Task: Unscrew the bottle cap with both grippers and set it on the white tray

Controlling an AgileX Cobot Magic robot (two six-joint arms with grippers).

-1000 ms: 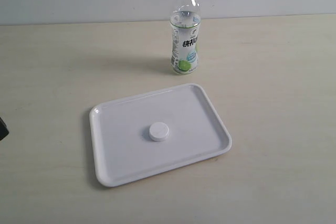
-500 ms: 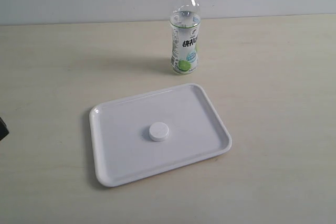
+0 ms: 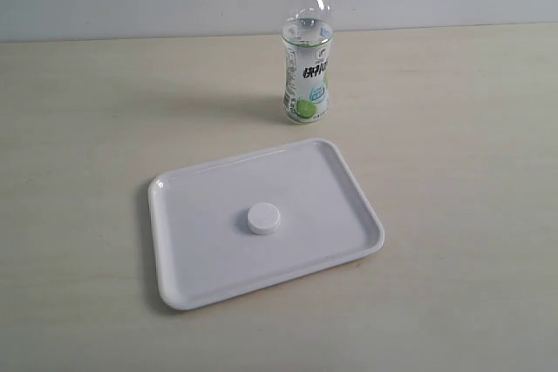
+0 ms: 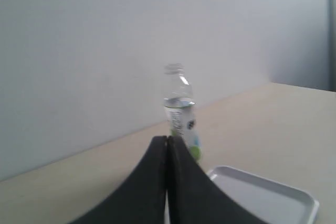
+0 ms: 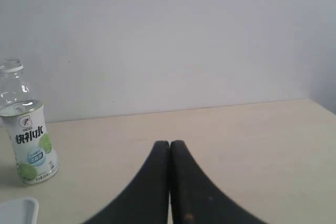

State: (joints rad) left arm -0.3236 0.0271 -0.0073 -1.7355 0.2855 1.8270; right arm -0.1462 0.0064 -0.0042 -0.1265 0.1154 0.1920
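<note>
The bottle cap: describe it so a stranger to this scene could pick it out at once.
On the pale table, find the white tray lying flat, nearer the camera than the upright bottle. Near the tray's middle sits the bottle cap. It is the only thing on the tray, a small round white disc, while the bottle stands off the tray with its neck open.

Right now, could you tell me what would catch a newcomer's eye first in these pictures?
The cap lies near the middle of the tray on the table. Behind the tray, the bottle stands upright with its neck open. The left gripper and right gripper are shut and empty, seen only in their wrist views.
</note>
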